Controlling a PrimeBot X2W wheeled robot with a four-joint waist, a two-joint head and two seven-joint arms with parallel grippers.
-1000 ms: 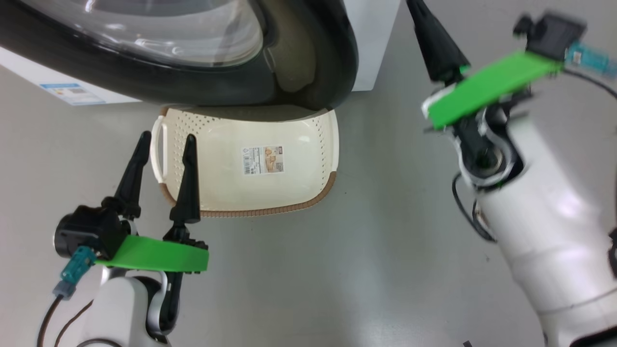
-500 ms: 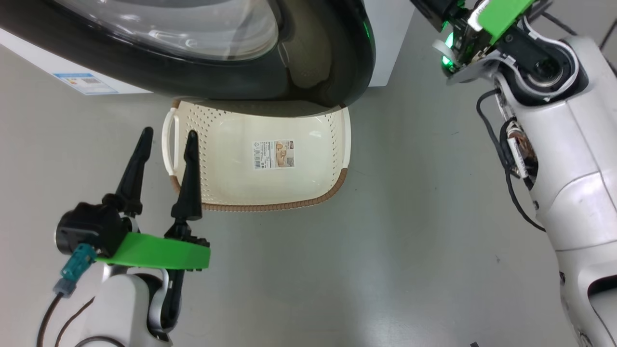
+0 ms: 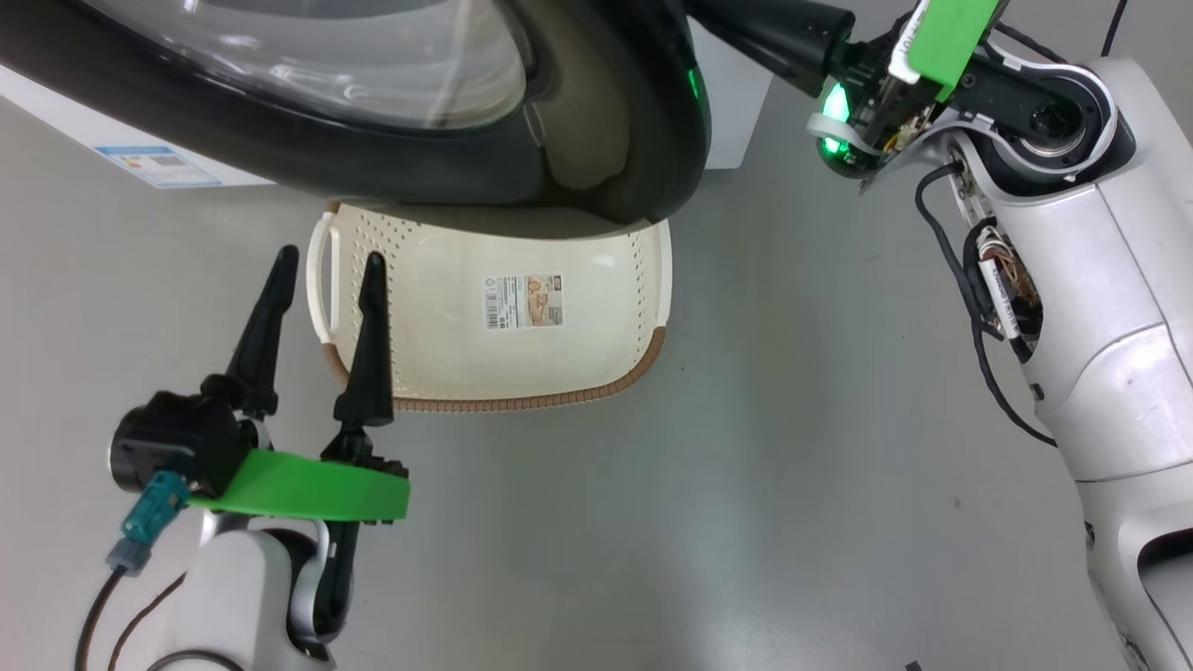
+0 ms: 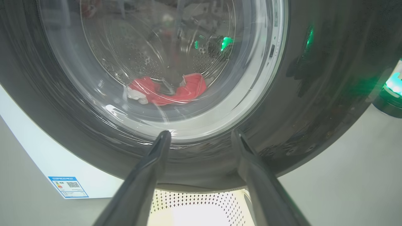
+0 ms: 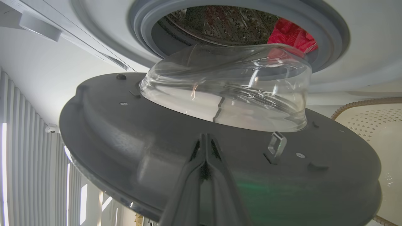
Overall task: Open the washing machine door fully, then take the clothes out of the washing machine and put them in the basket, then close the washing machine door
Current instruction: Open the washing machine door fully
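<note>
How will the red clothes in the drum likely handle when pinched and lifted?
The clothes lie crumpled in the drum, so they are probably floppy and would drape from a pinch. They look thin, so likely light. A trailing end might catch on the grey rubber ring.

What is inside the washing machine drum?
Red clothes lie in the perforated drum. The door covers part of the opening, so I cannot tell whether more lies there.
</note>
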